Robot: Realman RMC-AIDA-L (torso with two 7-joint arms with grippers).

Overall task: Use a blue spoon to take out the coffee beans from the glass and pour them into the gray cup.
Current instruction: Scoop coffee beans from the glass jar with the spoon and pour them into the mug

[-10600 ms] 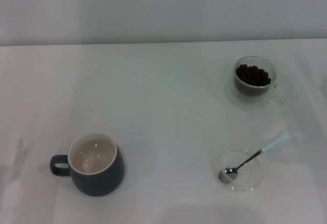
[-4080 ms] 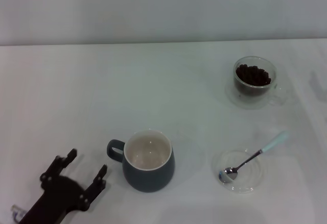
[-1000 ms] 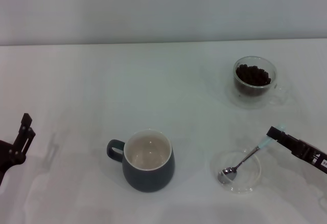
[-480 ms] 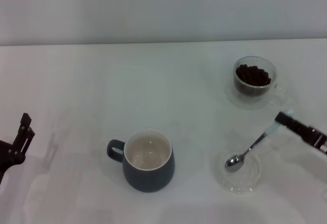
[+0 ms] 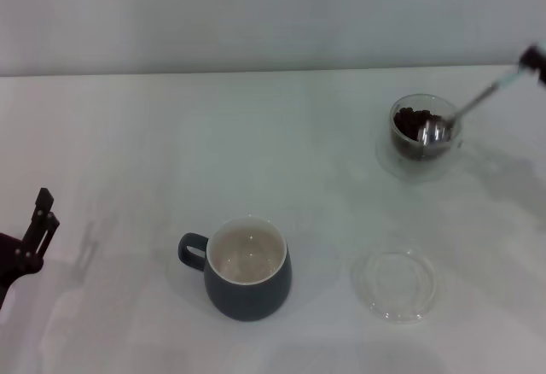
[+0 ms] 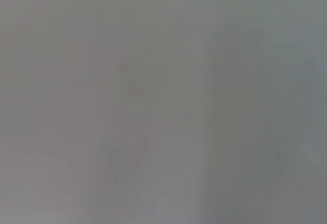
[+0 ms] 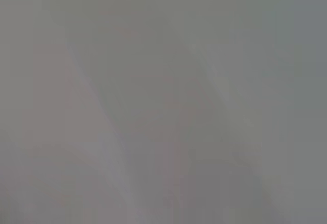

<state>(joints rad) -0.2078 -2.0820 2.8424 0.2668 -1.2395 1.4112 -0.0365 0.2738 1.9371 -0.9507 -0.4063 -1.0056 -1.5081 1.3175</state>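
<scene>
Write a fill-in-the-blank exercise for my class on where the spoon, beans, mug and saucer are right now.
1. The spoon has its bowl over the ____.
2. The beans lie in the glass, none in the ____.
3. The saucer sits to the mug's ____.
4. The right gripper holds the spoon by its ____.

Missing words: glass; mug; right; handle

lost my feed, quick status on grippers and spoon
Right gripper at far right edge, shut on blue spoon. Spoon bowl over glass of coffee beans. Left gripper parked at left. Gray cup empty, path unobstructed.
</scene>
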